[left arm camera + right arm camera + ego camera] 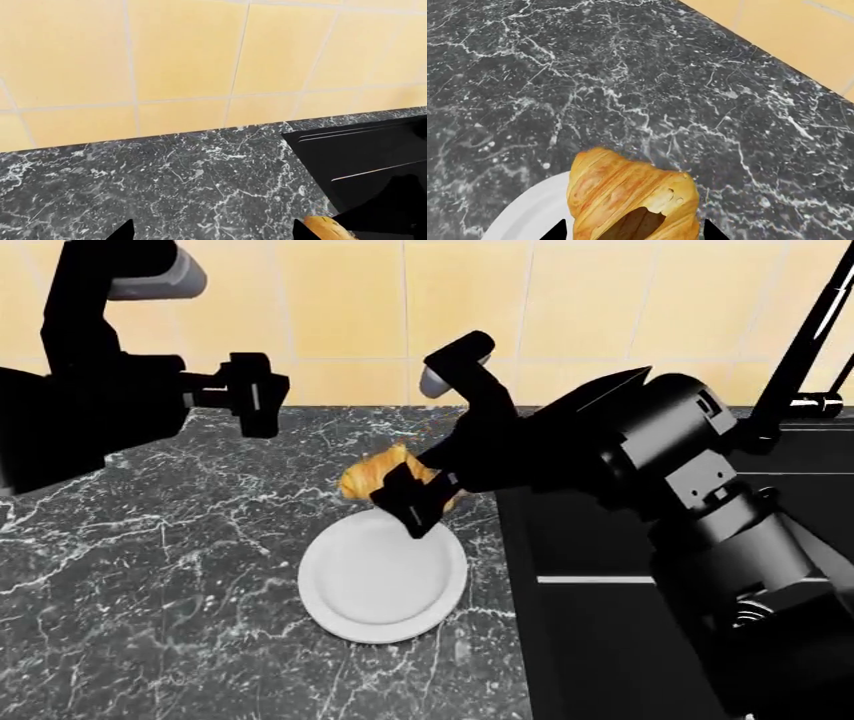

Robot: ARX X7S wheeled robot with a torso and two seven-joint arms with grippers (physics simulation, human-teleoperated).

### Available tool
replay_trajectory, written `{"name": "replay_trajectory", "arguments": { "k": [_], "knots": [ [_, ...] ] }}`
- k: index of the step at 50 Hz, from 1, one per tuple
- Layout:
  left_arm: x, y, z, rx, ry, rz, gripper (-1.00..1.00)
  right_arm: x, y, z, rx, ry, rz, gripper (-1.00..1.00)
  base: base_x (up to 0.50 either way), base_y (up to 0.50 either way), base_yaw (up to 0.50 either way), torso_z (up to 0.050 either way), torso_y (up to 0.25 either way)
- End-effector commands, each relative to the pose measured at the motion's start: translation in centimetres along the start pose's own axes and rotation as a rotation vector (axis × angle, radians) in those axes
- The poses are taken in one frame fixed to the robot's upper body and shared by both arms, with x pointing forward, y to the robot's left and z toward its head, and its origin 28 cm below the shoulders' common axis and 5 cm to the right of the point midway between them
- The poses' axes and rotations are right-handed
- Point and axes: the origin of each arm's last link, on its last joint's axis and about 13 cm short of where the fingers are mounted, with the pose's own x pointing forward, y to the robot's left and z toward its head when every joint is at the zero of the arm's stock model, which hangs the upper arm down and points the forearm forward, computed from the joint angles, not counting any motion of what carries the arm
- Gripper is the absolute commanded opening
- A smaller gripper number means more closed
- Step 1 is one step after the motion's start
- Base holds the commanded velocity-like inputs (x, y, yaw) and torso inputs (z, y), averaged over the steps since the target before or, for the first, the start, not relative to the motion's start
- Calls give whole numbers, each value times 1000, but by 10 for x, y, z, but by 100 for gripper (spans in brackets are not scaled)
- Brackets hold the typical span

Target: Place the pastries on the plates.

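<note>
The right arm [694, 500] fills the head view nearest the camera, a black jointed mass reaching across the dark sink [667, 640] toward the white plate [383, 585]. Its right gripper [411, 498] pinches the croissant [380, 475], which hangs above the far rim of the white plate, clear of the plate's surface. In the right wrist view the croissant [630, 197] sits between the two black fingertips [557, 231], its ridged golden-brown crust pointing away from the gripper, with the white plate [527, 220] showing beneath it and the black marble countertop [627, 75] spreading beyond.

The white plate lies flat on the countertop [160, 590], just beside the sink's edge. Nothing rests on it.

The left gripper [254, 393] hangs well apart from the white plate, up near the yellow tiled wall [347, 300], holding nothing. Its two fingertips [123, 231] appear spread wide in the left wrist view, with bare marble between them; a sliver of the croissant [327, 229] shows at the edge there, next to the sink corner [360, 160].

The donut and the wooden plate are not in view.
</note>
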Motion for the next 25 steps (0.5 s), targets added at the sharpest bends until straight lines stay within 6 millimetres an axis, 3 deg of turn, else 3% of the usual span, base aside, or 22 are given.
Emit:
{"name": "replay_trajectory", "arguments": {
  "k": [1, 25],
  "knots": [
    [1, 2, -2, -6, 1, -1, 100, 15, 9, -4, -19, 27, 52, -100, 0, 0, 0, 0, 0],
    [0, 1, -3, -3, 7, -3, 100, 24, 10, -31, 0, 77, 72, -100, 0, 0, 0, 0, 0]
  ]
}}
